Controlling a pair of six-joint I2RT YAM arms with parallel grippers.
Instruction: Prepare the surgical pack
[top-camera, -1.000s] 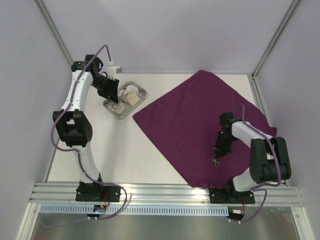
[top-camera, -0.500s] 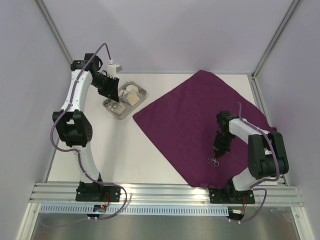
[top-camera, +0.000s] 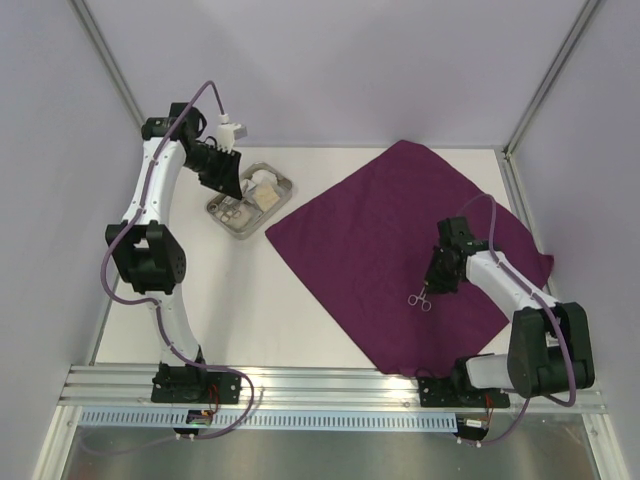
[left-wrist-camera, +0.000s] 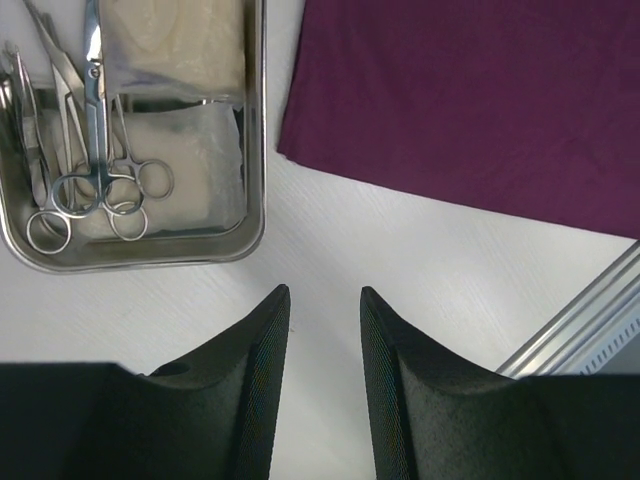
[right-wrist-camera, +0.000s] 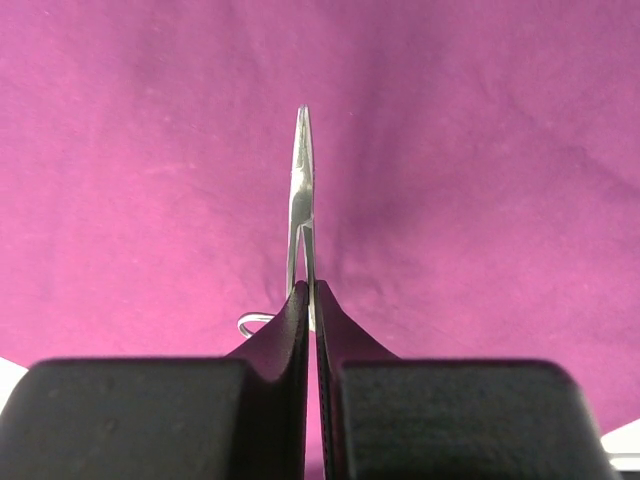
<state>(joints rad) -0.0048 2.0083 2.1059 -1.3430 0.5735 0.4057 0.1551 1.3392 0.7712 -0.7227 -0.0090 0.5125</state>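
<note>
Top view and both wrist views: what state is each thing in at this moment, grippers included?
left gripper: open, empty, over the table by the tray.
right gripper: shut on the held clamp.
held clamp: pinched over the cloth, tips closed.
cloth: spread out flat, unfolded.
tray: on the table beside the cloth, loaded.
gauze: lying in the tray.
tray clamps: lying in the tray, partly on the gauze.

cloth (top-camera: 390, 230): dark purple, plain | tray (left-wrist-camera: 140, 258): shiny steel | gauze (left-wrist-camera: 215, 160): white | clamp (right-wrist-camera: 302, 190): silver
</note>
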